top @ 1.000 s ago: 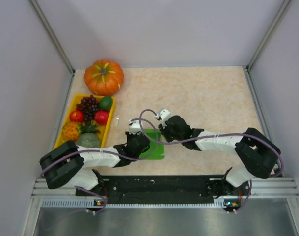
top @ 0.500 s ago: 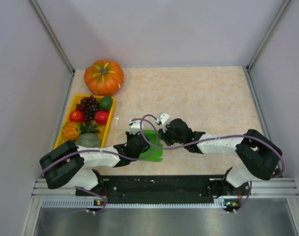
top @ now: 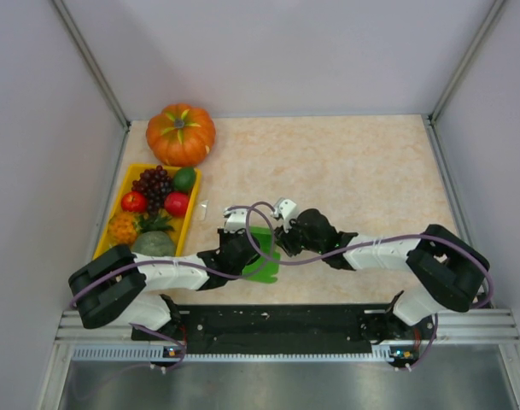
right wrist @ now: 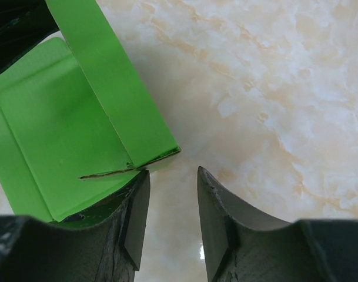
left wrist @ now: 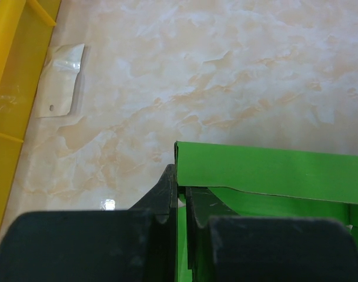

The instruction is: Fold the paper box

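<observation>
Top view: the paper box [top: 265, 266], bright green card, lies on the counter [top: 362, 171] near the front edge, about midway between the two arms. The left gripper [top: 247, 249] is at the box's left side and the right gripper [top: 281, 243] at its upper right; the two are close together over the card. The jaws are too small here to judge. A yellow tray [top: 192, 209] of fruit sits at the left, with grapes [top: 153, 183], a round green fruit [top: 184, 178] and red fruits inside. A pumpkin [top: 181, 134] stands behind the tray. A small clear packet [top: 203, 210] lies between the tray and the box.

Left wrist view: the left gripper [left wrist: 179, 197] has its jaws closed tight on an upright edge of the paper box [left wrist: 267, 170], with thin green card pinched between the two dark fingers [left wrist: 166, 197]. A green panel runs off to the right from the pinched corner, its top edge folded over. The yellow tray [left wrist: 8, 70] wall shows at far left, and the clear packet [left wrist: 61, 82] lies flat just beside it.

Right wrist view: the right gripper [right wrist: 171, 200] has its jaws partly apart with only bare counter between them, gripping nothing. The paper box [right wrist: 55, 135] fills the upper left, with one flap raised and creased. The flap's lower corner ends just above the gap, right beside the left-hand finger [right wrist: 137, 205]. The box's lower edge runs behind that finger; I cannot tell whether they touch.
</observation>
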Controlling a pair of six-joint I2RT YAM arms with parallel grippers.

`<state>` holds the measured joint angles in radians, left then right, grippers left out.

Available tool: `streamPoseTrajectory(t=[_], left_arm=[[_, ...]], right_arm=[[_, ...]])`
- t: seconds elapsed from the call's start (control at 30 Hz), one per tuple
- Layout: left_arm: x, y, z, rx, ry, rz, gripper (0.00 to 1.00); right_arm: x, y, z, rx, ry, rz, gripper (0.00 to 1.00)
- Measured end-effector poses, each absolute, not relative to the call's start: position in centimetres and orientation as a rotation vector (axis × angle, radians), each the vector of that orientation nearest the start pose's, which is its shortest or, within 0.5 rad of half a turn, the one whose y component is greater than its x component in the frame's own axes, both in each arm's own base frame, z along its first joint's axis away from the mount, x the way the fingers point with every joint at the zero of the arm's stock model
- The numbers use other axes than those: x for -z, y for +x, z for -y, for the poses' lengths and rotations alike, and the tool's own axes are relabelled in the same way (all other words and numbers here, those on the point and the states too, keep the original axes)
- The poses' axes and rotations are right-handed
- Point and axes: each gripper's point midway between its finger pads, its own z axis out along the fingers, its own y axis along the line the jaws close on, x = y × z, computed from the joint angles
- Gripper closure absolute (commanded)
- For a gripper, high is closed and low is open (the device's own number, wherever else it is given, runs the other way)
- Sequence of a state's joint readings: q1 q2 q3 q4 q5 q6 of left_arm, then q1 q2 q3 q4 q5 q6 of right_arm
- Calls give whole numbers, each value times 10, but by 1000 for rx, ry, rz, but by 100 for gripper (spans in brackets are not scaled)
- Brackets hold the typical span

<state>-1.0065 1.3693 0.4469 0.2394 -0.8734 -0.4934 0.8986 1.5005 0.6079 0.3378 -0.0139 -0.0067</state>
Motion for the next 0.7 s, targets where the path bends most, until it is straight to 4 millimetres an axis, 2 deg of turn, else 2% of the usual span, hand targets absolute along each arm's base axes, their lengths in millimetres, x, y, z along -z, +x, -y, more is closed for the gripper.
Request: streamPoseTrajectory(t=[0.3,0.47,0.7], left_arm=[[-58,262,183,-48,83,-1985,100],[-59,260,190,-3,89,-1991,100],[-59,259,197,44,80,-1998,100]], right_arm=[[-57,230,-315,-637,-955,-1961,54],[-66,220,-319,-719,-899,-1963,50],[-72,225,-312,-675,-805,-1969,53]])
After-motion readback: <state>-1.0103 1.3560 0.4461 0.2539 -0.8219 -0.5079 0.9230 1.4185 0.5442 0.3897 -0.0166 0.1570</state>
